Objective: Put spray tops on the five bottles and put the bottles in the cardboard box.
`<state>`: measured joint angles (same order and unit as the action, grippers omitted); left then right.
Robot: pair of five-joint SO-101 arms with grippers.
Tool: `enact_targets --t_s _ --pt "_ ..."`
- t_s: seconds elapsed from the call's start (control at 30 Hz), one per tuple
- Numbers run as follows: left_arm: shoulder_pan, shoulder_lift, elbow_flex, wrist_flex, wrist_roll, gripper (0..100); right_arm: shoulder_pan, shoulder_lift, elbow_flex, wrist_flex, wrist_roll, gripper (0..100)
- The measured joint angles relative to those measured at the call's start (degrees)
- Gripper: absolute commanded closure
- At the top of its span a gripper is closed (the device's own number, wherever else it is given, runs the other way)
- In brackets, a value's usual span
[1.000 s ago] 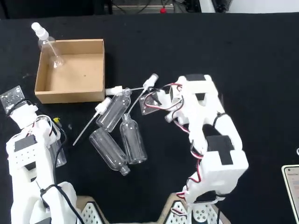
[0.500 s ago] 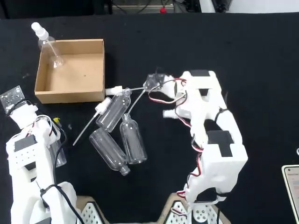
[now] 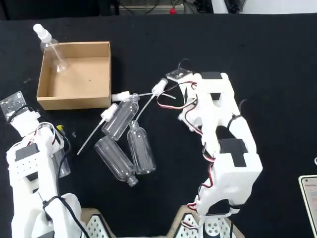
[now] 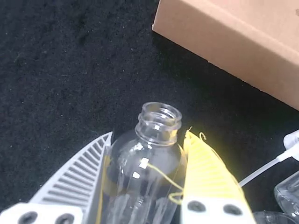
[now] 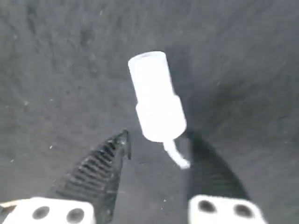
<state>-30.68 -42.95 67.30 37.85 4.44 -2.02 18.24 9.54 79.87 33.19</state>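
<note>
My left gripper (image 4: 150, 135) is shut on an uncapped clear bottle (image 4: 149, 158), its neck pointing toward the cardboard box (image 4: 233, 37); in the high view this gripper (image 3: 52, 136) sits at the near left. My right gripper (image 5: 158, 136) is open, its fingers on either side of a white spray top (image 5: 156, 98) lying on the black table. From above that spray top (image 3: 159, 88) lies right of the box (image 3: 74, 74), with my right gripper (image 3: 167, 90) over it. Three uncapped bottles (image 3: 130, 141) lie in the middle. One capped bottle (image 3: 47, 39) leans at the box's far left corner.
Three more spray tops (image 3: 120, 96), (image 3: 109, 114) with long tubes lie between the box and the loose bottles. A white flat device (image 3: 309, 198) sits at the right edge. The table's far and right parts are bare black cloth.
My right gripper turned almost in place and now sits over the spray top. The left arm and its bottle have not moved.
</note>
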Motion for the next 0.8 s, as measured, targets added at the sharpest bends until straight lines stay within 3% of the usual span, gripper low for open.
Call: enact_targets --t_s 0.3,0.53,0.8 --pt "0.0 0.0 0.0 0.0 0.0 92 -5.4 -1.5 -4.6 2.1 1.3 72.2" --pt "0.0 0.0 0.0 0.0 0.0 92 -2.5 -1.3 -4.6 -2.2 15.6 73.4" --pt "0.0 0.0 0.0 0.0 0.0 92 -1.5 0.2 -4.3 -3.5 18.2 73.7"
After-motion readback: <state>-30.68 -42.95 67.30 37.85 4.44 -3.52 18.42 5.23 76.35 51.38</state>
